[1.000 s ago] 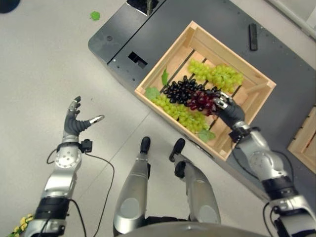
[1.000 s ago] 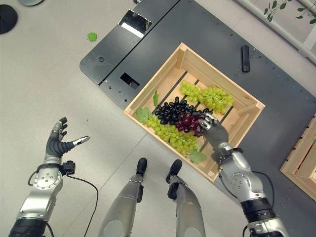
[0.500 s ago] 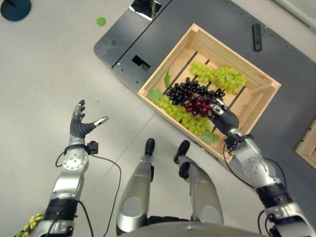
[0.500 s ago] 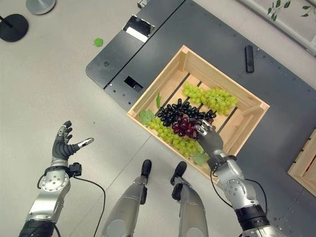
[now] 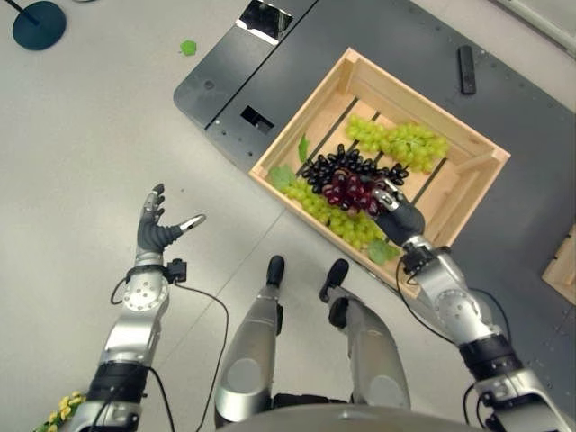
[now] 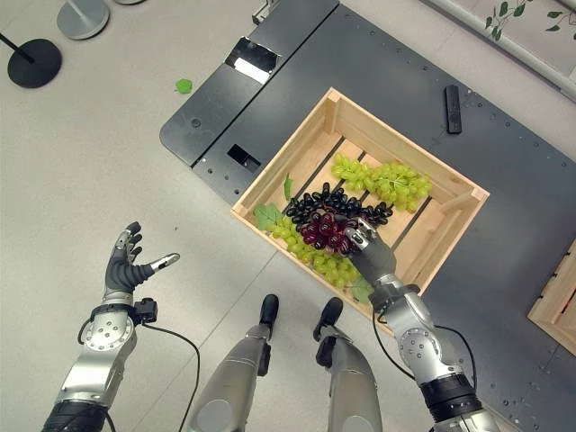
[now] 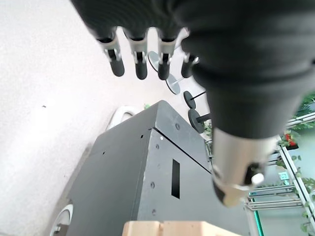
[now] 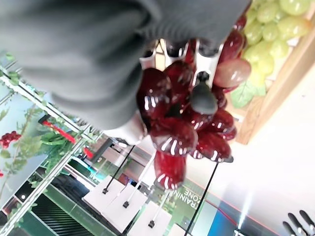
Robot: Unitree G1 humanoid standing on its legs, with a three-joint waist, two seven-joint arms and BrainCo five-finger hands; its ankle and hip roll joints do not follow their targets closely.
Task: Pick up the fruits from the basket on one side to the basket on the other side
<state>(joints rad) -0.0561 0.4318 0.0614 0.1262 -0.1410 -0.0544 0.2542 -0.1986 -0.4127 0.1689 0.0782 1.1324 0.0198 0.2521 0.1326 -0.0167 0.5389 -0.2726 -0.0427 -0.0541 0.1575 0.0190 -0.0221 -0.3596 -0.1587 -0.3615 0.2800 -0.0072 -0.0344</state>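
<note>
the left hand [image 5: 157,230] is hovering over the floor, fingers spread and holding nothing. the right hand [image 6: 370,255] is clutching the red grapes [image 6: 324,232] (fingers curled round the bunch) above green grapes [image 6: 382,179] and black grapes [image 6: 310,203] in the wooden crate [image 6: 370,122].

A pale wooden slatted crate [image 5: 468,148] sits on a dark grey metal platform [image 5: 297,54] in the upper centre. Inside lie green grape bunches [image 5: 400,141] and black grapes [image 5: 315,166]. The right hand [image 5: 393,213] curls around a dark red grape cluster [image 5: 349,191]. At lower left, the left hand [image 5: 157,230] hangs spread above the light grey floor [image 5: 81,135].
</note>
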